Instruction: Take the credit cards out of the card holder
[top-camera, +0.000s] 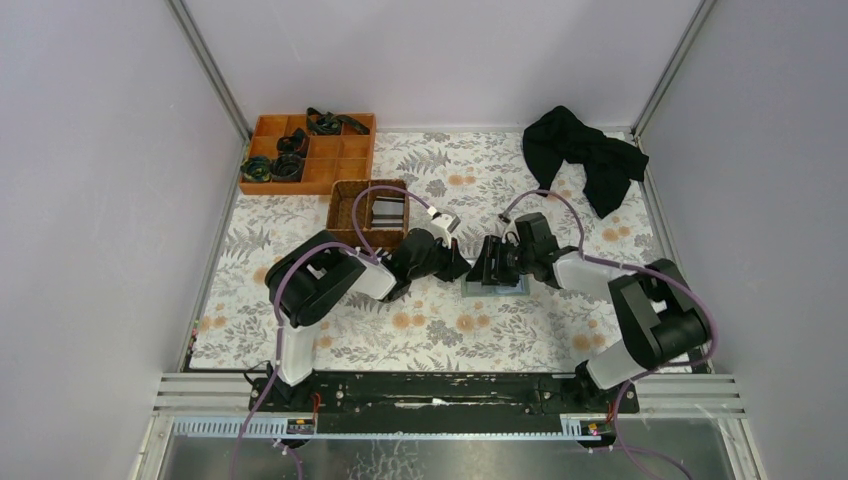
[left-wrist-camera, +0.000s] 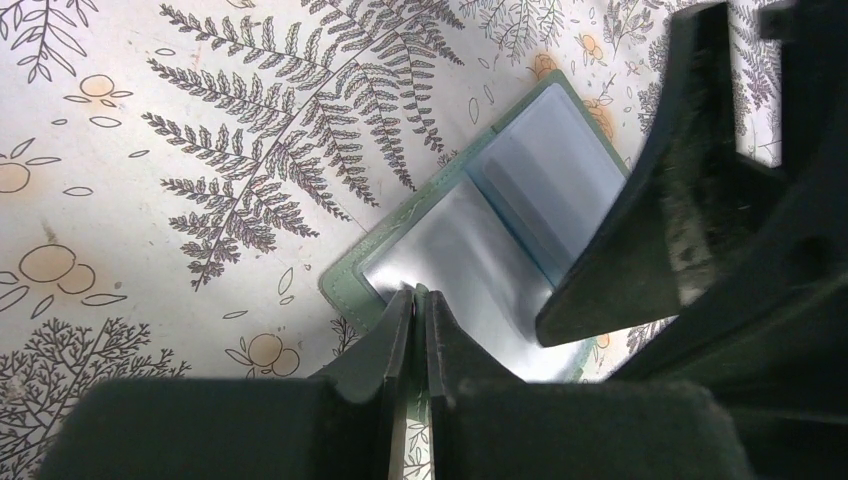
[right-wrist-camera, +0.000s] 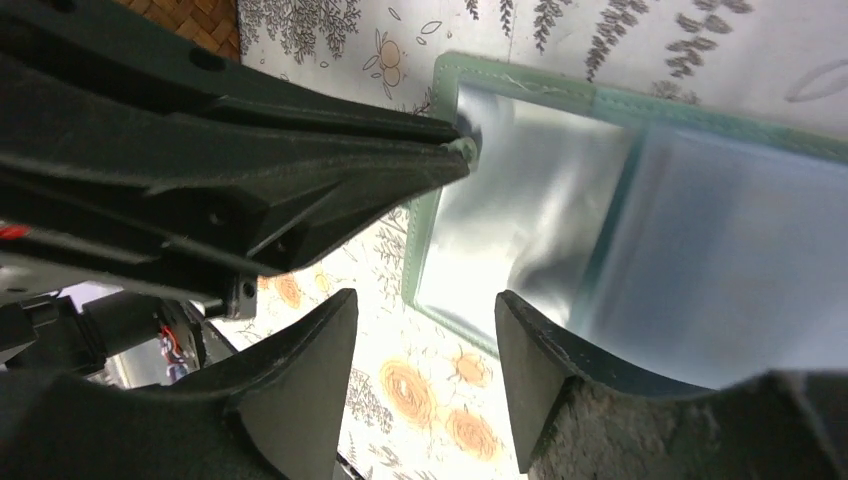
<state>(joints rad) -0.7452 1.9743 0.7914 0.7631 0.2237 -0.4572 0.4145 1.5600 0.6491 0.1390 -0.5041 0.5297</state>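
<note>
Left end effector (left-wrist-camera: 415, 300): clamps holder (left-wrist-camera: 530, 190) edge, pinning it open on counter (left-wrist-camera: 200, 120); right end effector (right-wrist-camera: 425, 305): hangs spread above, likely for a card (right-wrist-camera: 510, 210).

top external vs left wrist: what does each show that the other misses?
Top external only: the orange tray, wicker basket and black cloth. Left wrist only: the card holder lying open, its clear sleeves visible, with the left gripper closed at its edge. Both: the holder on the floral table cover, with the right gripper close over it.
</note>
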